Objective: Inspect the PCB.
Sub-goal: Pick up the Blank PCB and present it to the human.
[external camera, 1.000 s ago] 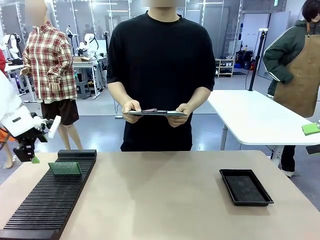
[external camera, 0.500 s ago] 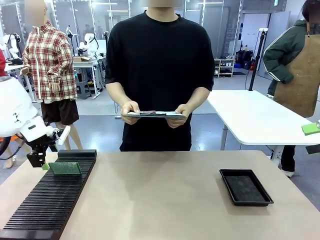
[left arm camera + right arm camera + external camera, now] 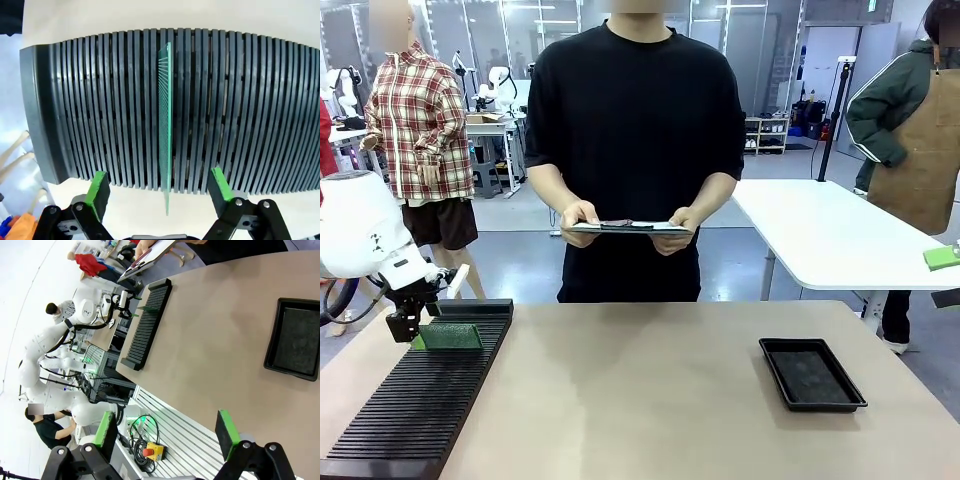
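The PCB is a thin green board standing on edge in a slot near the far end of the black slotted rack. My left gripper is at the board's left end. In the left wrist view the PCB runs edge-on up the middle, and my left gripper is open, one green pad on each side of the board's near end with clear gaps. My right gripper hangs open high above the table with nothing between its fingers.
A person stands at the far side holding a clipboard in both hands. A black tray lies on the right of the table. From the right wrist, the tray and rack lie far below.
My left gripper has moved right and down to the PCB's left end and now straddles its edge. The PCB stays in its slot. The person has barely moved.
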You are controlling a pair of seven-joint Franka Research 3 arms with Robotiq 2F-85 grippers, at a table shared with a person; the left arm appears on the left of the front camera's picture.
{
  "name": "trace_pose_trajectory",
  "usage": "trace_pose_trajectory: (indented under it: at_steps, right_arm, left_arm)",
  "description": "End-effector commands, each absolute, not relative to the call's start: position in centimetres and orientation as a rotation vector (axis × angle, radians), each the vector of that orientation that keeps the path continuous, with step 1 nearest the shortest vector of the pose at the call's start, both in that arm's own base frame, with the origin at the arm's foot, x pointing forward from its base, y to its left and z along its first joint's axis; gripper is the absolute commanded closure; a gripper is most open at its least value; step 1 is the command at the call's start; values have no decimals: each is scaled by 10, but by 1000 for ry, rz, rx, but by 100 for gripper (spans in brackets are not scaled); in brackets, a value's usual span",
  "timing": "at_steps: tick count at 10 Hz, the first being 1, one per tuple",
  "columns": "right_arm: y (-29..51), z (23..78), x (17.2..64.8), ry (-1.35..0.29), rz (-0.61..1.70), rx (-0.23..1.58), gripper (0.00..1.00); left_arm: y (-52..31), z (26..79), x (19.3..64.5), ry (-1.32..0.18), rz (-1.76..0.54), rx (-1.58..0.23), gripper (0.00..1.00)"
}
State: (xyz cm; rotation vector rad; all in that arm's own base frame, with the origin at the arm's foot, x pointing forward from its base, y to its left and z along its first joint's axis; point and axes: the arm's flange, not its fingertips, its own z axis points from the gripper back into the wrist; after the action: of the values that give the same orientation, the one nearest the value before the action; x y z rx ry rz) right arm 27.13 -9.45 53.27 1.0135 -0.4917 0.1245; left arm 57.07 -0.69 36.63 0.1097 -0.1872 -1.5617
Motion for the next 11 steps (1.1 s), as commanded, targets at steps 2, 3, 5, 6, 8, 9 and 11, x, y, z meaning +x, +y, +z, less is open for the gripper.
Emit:
trace_pose_trajectory:
  at_steps: [2,3,5,6,8,9,11]
  right_arm:
    - [-95,533,273,-512,141,1025,0]
    - [-95,533,273,-512,141,1025,0]
    - [-95,533,273,-512,141,1025,0]
    - [-95,533,273,-512,141,1025,0]
    - [-95,533,273,-512,141,1025,0]
    - [-95,533,273,-512,141,1025,0]
    - [-95,533,273,-512,141,1025,0]
  left_arm:
    - [-9,366,581,-178,-1538,68,36]
    - [-9,365,580,-174,-1534,63,69]
    - [-8,362,582,-157,-1537,55,100]
    - [-9,362,582,-151,-1542,55,100]
    - [-11,360,584,-131,-1542,54,100]
    - [-11,360,584,-130,-1539,49,100]
    - [-12,361,583,-115,-1546,48,100]
